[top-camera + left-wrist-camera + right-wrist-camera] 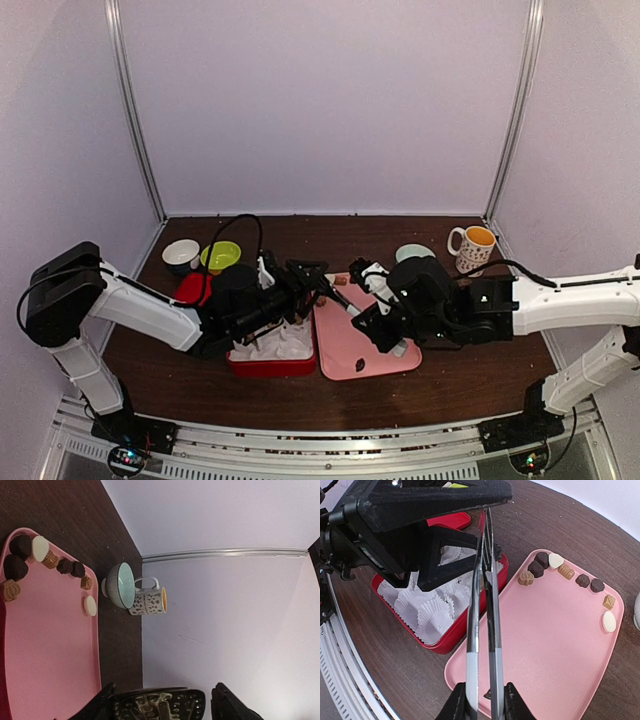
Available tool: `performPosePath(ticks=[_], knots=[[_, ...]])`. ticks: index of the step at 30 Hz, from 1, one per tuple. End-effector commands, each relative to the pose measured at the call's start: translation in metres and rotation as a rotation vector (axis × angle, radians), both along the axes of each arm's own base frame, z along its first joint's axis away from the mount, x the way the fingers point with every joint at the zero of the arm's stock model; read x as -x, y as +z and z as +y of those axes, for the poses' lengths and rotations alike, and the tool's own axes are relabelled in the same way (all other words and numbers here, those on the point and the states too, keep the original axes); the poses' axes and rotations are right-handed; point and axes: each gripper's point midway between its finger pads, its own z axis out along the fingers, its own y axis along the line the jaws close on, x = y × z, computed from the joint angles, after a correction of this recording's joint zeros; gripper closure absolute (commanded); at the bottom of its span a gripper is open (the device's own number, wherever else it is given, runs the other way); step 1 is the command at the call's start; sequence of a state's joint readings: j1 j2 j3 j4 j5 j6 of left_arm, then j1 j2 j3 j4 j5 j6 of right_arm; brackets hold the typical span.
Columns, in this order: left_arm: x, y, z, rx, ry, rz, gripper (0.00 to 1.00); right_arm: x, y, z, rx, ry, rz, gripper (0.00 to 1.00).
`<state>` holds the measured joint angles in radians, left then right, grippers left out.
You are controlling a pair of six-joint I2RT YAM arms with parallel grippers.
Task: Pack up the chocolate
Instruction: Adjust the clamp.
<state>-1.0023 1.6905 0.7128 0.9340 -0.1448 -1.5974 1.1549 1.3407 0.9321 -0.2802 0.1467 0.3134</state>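
Chocolate pieces [535,568] line the far edge of the pink tray [545,645] at mid-table, just right of a red box [445,640] of white paper cups [432,612]. Your right hand [485,702] grips long metal tongs [474,620], their arms nearly together. Your left hand [162,695] hangs above the box, fingers apart and holding nothing.

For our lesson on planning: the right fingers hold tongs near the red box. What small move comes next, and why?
Probably swing the tongs across to the chocolates at the far end of the pink tray: visible paper cups look empty, pieces lie unpacked.
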Motion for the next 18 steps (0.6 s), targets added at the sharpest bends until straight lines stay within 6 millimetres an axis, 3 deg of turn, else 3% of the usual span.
performPosePath(ticks=[1, 6, 10, 14, 18], knots=[[-0.0022, 0.0129, 0.0047, 0.053, 0.025, -0.039, 0.4, -0.0018, 0.0179, 0.0091, -0.031, 0.009, -0.032, 1.0], [-0.0018, 0.0162, 0.0066, 0.071, 0.029, -0.061, 0.63, -0.0029, 0.0152, 0.0098, -0.011, 0.005, -0.033, 1.0], [-0.0015, 0.0179, 0.0056, 0.086, 0.024, -0.068, 0.71, -0.0037, 0.0138, 0.0101, -0.004, 0.001, -0.032, 1.0], [-0.0014, 0.0176, 0.005, 0.089, 0.022, -0.07, 0.72, -0.0043, 0.0154, 0.0083, -0.005, -0.008, -0.036, 0.95], [-0.0013, 0.0188, 0.0046, 0.088, 0.02, -0.076, 0.73, -0.0045, 0.0157, 0.0049, -0.01, -0.019, -0.038, 0.81]])
